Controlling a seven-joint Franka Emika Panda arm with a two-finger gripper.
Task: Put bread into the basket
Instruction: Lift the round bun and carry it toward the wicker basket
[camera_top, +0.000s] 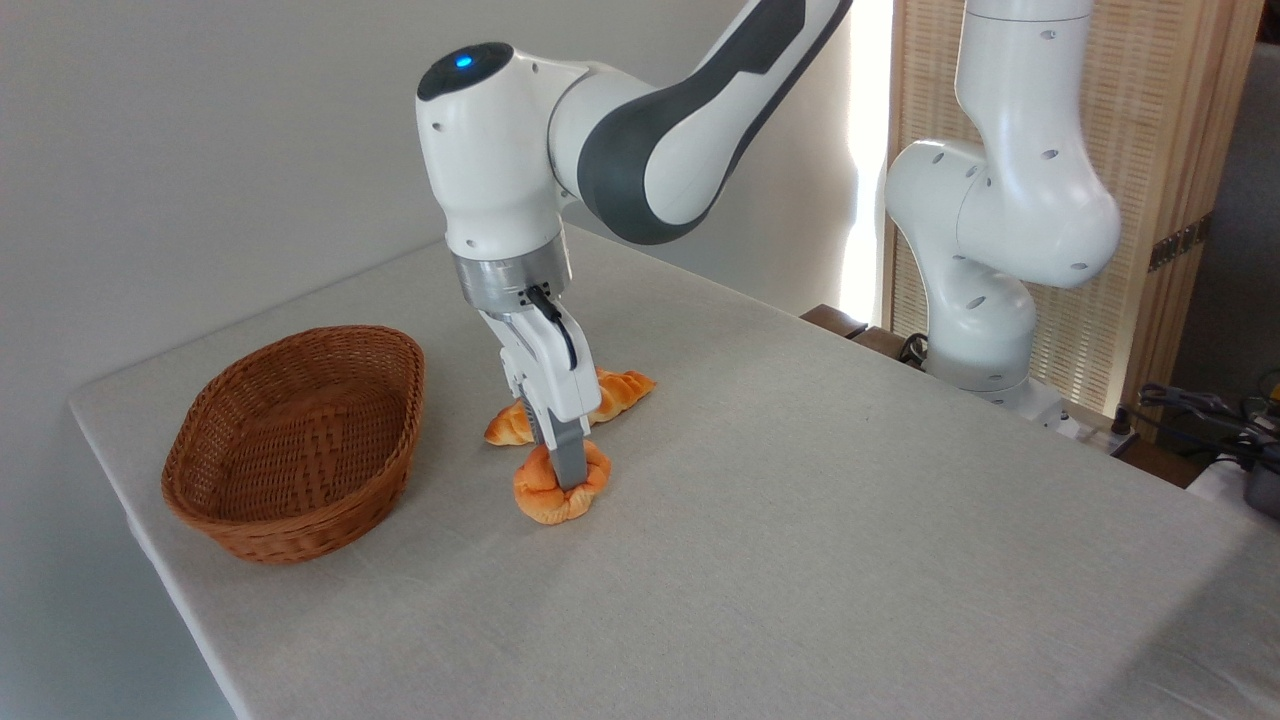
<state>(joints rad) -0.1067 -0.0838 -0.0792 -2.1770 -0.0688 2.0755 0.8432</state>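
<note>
Grey cloth is covering the table (800, 520), with a pale wall behind and a slatted wooden screen (1180, 200) standing at two o'clock. At the centre, the bread (545, 495), a small round golden-orange bun, is sitting on the cloth, and the gripper (568, 478) is pressing down into its lumpy top. The near finger is hiding the gap, so whether the jaws are actually squeezing the bun or only straddling it cannot be told. Just beyond the bun, at twelve o'clock from it, a longer croissant (620, 390) is lying partly behind the gripper. The wicker basket (240, 520) is waiting empty at nine o'clock from the bun, near but apart from it. The white arm is reaching in from one o'clock, its wrist pointing almost straight down, the hand tilting slightly toward the camera. Doing this step well probably means closing gently on the soft bun's sides, lifting straight up clear of the croissant, and rising above the basket's flared rim before travelling toward nine o'clock.
</note>
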